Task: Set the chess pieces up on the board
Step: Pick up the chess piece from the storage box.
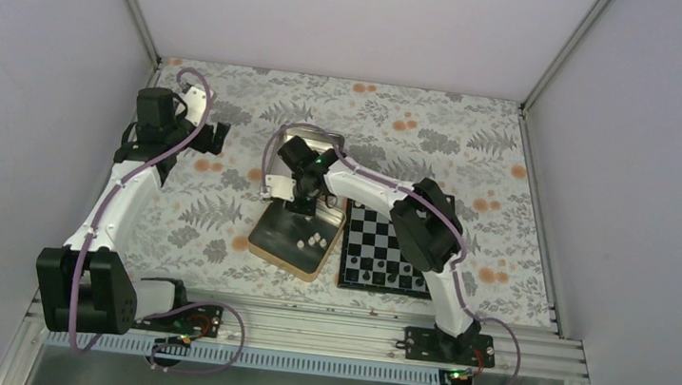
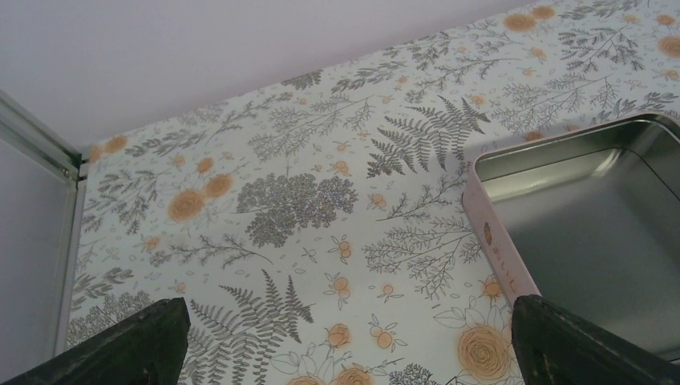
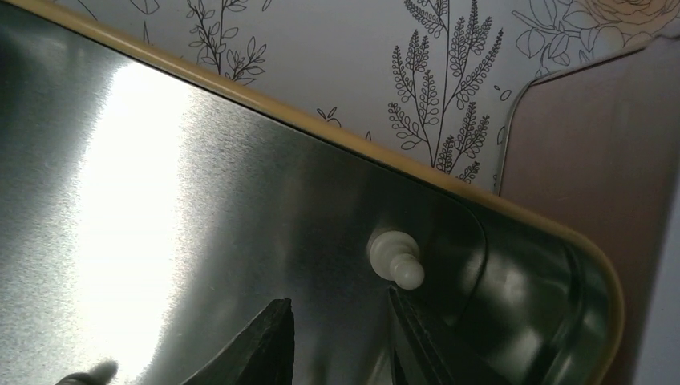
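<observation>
The board [image 1: 392,239], black and silver chequered, lies right of centre, with dark pieces along its near rows. A few cream-white chess pieces [image 1: 315,241] lie in a shallow metal tin [image 1: 267,238] left of the board. My right gripper [image 1: 302,204] reaches down into that tin. In the right wrist view the right gripper [image 3: 338,298] is open with nothing between its fingers, low over the tin's floor. One cream pawn [image 3: 395,258] stands upright just beyond the right fingertip. My left gripper [image 2: 346,303] hangs wide open and empty above the table, at the far left [image 1: 220,137].
A second tin [image 2: 495,239] with a pink wall stands at the back, behind the first one and partly under the right arm [image 1: 385,192]. Its brown side [image 3: 585,160] borders the first tin's cream rim [image 3: 513,210]. White walls close in the flowered table.
</observation>
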